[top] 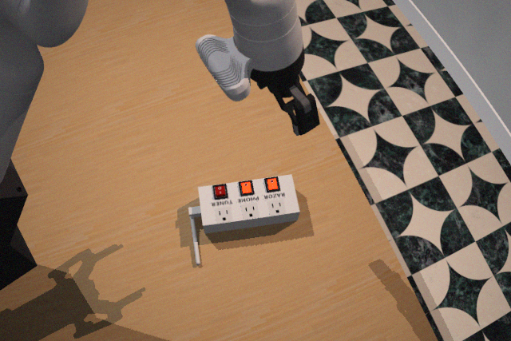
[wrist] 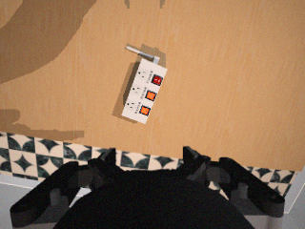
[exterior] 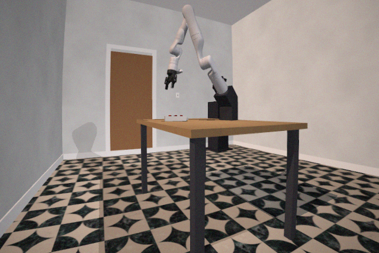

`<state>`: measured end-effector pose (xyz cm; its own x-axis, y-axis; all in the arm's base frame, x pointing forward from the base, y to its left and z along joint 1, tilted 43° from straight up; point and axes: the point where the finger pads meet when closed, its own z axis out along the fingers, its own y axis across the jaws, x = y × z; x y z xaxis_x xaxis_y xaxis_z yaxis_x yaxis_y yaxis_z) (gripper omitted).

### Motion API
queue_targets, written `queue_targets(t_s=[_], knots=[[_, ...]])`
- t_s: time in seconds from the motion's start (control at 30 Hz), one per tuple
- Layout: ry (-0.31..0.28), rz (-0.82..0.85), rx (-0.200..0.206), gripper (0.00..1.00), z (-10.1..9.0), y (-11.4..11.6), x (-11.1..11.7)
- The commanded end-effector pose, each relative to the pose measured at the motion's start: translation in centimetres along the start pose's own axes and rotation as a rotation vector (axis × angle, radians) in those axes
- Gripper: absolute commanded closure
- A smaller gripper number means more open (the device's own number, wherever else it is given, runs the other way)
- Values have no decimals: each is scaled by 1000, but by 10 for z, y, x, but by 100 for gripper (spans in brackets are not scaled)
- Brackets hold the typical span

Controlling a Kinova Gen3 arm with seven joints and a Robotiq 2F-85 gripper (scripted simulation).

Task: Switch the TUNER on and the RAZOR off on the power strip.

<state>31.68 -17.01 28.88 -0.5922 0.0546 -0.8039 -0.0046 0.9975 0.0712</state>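
Observation:
A white power strip (top: 248, 203) lies flat on the wooden table, right way up, with three rocker switches. The TUNER switch (top: 219, 191) is dark red. The PHONE switch (top: 246, 187) and the RAZOR switch (top: 271, 184) glow bright orange. A short grey cord stub (top: 195, 234) sticks out of the TUNER end. My gripper (top: 303, 116) is open and empty, well above the table and near its edge, some way from the strip. The strip also shows in the wrist view (wrist: 144, 93) and far off in the exterior view (exterior: 175, 118), where the gripper (exterior: 169, 83) hangs high over it.
The table edge (top: 354, 172) runs close to the RAZOR end of the strip, with patterned floor beyond. The arm's dark base (exterior: 222, 108) stands at the far side of the table.

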Motion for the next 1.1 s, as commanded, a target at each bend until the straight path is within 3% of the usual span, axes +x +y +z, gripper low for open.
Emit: queue_targets(t_s=[0.0,1.07], knots=[[0,-6,-9,0,2,3,-1],[26,-88,-17,0,20,3,7]])
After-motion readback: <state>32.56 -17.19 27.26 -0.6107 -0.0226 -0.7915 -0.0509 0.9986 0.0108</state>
